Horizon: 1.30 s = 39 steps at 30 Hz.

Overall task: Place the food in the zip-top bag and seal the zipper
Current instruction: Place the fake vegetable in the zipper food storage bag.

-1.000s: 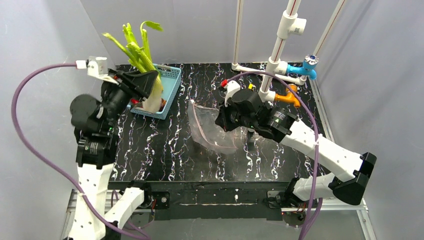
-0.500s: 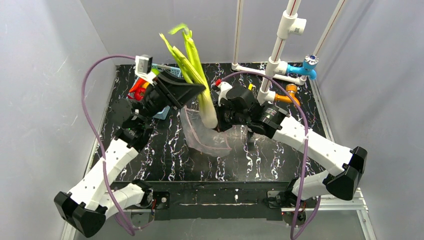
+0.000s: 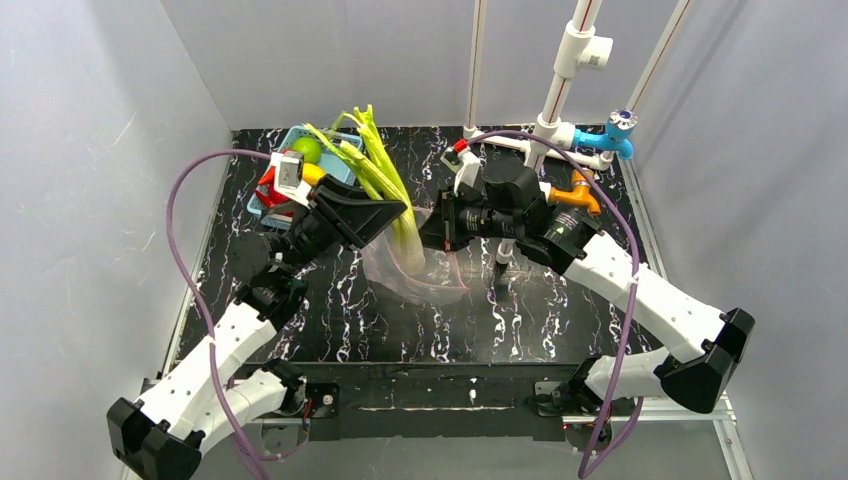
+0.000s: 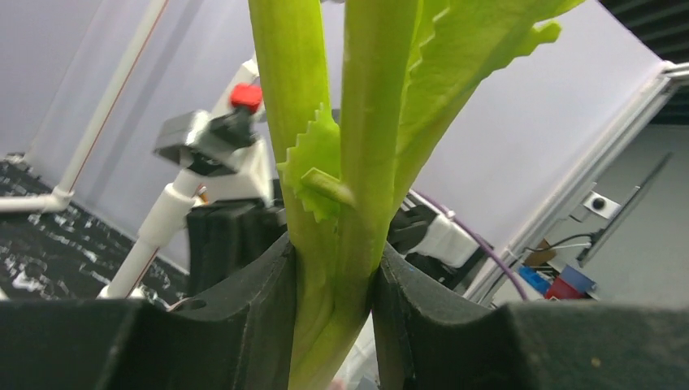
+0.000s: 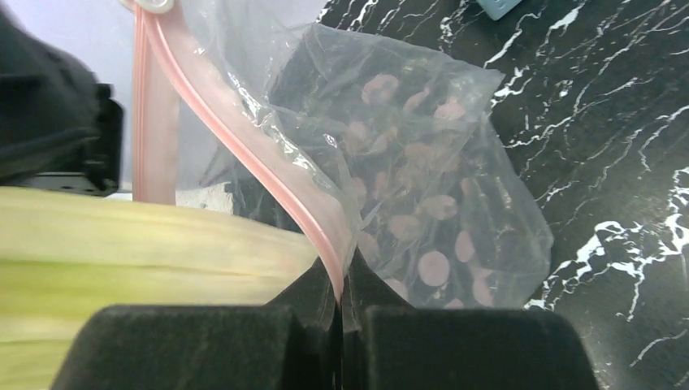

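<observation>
The black table (image 3: 330, 310) bears a blue basket (image 3: 290, 133) far left and, seemingly, the zip-top bag (image 3: 440, 285) mid-table.

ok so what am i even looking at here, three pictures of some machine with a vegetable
Two robot arms are bolted at the near edge of a black marbled table. The wide picture comes from a camera fixed above them; the two close-ups come from a camera on each wrist. The left hand is clamped on a toy leek, white end down at the mouth of a clear zip-top bag. The right hand pinches the bag's pink zipper, holding it up. At the back left sits a light blue basket with more toy food.
</observation>
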### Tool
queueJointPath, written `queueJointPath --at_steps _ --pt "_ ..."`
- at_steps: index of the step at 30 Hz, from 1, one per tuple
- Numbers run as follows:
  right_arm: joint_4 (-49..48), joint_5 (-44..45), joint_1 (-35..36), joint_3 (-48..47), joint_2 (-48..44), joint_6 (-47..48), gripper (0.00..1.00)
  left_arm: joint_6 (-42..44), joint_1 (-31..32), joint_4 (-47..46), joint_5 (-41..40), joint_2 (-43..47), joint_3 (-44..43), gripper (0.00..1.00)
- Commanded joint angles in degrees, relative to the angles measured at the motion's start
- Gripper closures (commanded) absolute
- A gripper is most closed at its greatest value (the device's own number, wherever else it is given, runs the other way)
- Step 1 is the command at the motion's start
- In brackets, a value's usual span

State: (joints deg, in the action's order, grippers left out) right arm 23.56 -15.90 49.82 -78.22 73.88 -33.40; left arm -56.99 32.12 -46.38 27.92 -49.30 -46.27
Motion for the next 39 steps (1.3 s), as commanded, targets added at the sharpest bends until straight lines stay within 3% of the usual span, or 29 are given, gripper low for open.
queueJointPath --at_steps 1,8,16,19,23,24,33,39 --pt "-5.28 -4.8 -0.25 0.69 -0.66 -2.35 0.99 0.41 0.61 -4.9 -3.37 -1.01 2.4 1.0" --pt "-8.75 -8.82 -2.02 2.33 1.21 -5.22 0.99 2.72 3.32 -5.72 -6.68 0.03 6.88 1.0" --pt "-10.11 -9.39 -2.86 2.51 2.91 -6.76 0.99 8.58 11.25 -0.94 -18.73 4.3 12.46 0.97" --pt "-10.09 -9.94 -3.19 2.83 3.11 -6.79 0.99 10.92 12.08 7.55 -19.79 6.46 11.75 0.84" --pt "-9.48 -9.41 -3.29 3.77 2.77 -6.31 0.99 10.72 12.18 22.91 -25.25 10.5 10.38 0.49" --pt "-9.38 -9.21 -3.32 4.0 2.68 -6.17 0.99 10.83 12.22 25.72 -25.95 11.28 9.88 0.44" --pt "-9.94 -10.89 -3.28 3.46 3.92 -6.23 0.99 12.98 12.22 42.47 -27.04 7.45 1.81 0.4" --pt "-9.78 -10.78 -3.32 4.1 3.47 -6.16 0.99 15.4 12.23 45.82 -27.06 6.02 -1.68 0.37"
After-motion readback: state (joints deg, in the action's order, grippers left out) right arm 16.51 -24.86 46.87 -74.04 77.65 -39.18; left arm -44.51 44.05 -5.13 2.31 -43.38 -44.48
